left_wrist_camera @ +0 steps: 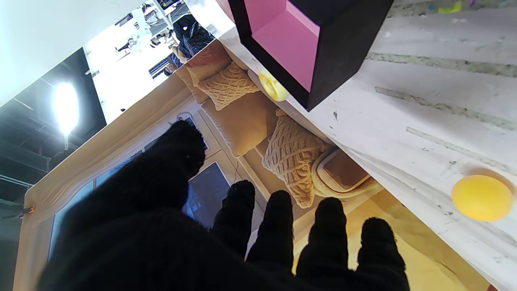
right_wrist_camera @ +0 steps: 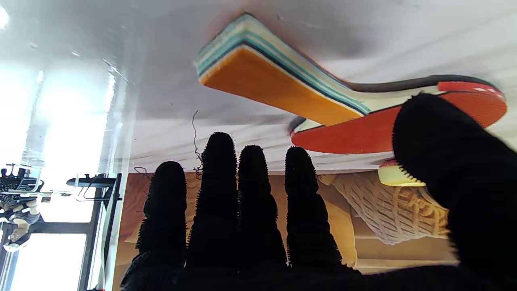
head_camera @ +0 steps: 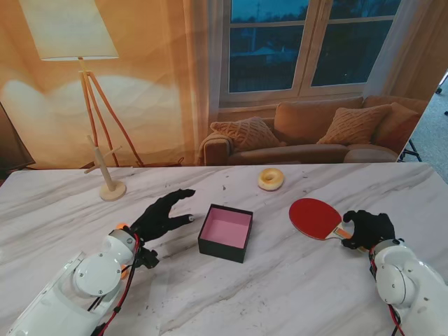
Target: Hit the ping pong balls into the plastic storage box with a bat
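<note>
Marble-patterned and slick-looking, the desk (head_camera: 294,280) carries everything — and that smoothness is my first worry, since a struck ball would likely roll fast and far. At its middle sits the plastic storage box (head_camera: 225,232), black outside, pink inside, open at the top and holding nothing I can see. Its walls stand upright, so a ball rolled along the surface would probably just bounce off; it needs lift, and too much would send it over.

Toward three o'clock from the box lies the bat (head_camera: 316,218), red face up, flat on the desk. The right hand (head_camera: 368,229) hovers at its handle (right_wrist_camera: 282,87) with fingers spread and clamped on nothing; a shallow grasp there could let the bat twist on impact.

At nine o'clock the left hand (head_camera: 162,215) hangs with fingers apart, empty. One orange ping pong ball (left_wrist_camera: 481,197) rests just beside that wrist, partly hidden from the stand — the arm could nudge it away, and it lies well apart from the bat.

A yellow ring-shaped thing (head_camera: 271,178) at twelve o'clock might deflect a stray ball.
</note>
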### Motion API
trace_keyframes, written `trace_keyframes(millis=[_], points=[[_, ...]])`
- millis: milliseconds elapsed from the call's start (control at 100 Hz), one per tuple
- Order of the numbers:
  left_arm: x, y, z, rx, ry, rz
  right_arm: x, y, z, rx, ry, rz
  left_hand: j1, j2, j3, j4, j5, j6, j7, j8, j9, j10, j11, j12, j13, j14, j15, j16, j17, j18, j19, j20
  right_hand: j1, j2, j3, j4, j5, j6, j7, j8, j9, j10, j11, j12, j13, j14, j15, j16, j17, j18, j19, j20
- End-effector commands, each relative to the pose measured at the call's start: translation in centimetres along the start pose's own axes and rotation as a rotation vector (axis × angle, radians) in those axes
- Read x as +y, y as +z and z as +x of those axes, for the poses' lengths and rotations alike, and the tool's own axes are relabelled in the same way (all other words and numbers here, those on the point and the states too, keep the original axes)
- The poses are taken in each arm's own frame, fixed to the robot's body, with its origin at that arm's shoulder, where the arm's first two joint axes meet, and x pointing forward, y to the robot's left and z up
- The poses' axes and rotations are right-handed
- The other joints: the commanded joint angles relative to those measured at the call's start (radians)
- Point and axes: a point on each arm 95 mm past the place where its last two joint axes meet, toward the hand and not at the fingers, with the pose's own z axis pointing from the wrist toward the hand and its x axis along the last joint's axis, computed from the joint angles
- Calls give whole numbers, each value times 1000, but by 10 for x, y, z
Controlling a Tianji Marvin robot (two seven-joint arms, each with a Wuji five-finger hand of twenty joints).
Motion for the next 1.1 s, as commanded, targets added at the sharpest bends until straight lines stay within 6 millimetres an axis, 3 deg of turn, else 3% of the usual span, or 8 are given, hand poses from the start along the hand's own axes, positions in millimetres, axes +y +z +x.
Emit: trace_keyframes(millis=[0,260,570,620,710,1090], points=[[3,0,-1,-4,-6,-18,-4,2,-3,-19,0,16,-14,8,-27,20,-11,-12,-4,8,13,-8,-11,14,-37,4,1,9,-20,-8,-4,15,-25,-43,53,-31,-15,14,2,-3,-24,10,27,11,-17,-9,41,24,-9,-15,9,3],[4,1,-1,-5,-8,-22,-10,8,-5,-37,-22,36,-13,10,-31,20,-10,-11,-4,8,14,-9,-13,14,-36,5,2,11,-21,-5,-2,21,-24,-56,64,-33,33,9,27,8,-9,17,60,41,-5,-10,109,61,2,-18,137,93],[4,1,-1,-6,-11,-24,-18,15,-7,-51,-42,53,-12,10,-32,21,-9,-11,-5,8,17,-6,-14,14,-33,10,3,13,-20,-5,1,28,-17,-82,85,-38,53,8,66,36,0,15,97,71,10,-16,150,78,14,-17,167,103],[4,1,-1,-7,-12,-25,-19,16,-7,-51,-50,57,-11,11,-33,21,-9,-11,-5,9,18,-9,-15,15,-32,13,5,16,-28,-6,29,66,-16,-87,88,-39,54,8,73,41,1,15,103,77,11,-18,159,82,17,-17,172,104],[4,1,-1,-7,-12,-27,-22,18,-7,-51,-60,61,-12,11,-34,21,-8,-11,-5,9,18,-7,-15,15,-33,13,5,17,-30,-5,34,77,-14,-91,95,-41,55,9,81,50,4,13,113,85,15,-19,170,87,20,-15,178,103],[5,2,-1,-9,-15,-31,-29,24,-6,-80,-55,89,-11,14,-38,21,-7,-12,-5,9,19,-7,-17,15,-32,14,5,18,-30,-2,24,84,-7,-93,101,-43,80,7,99,66,22,13,141,109,29,-22,209,102,27,-12,188,93]])
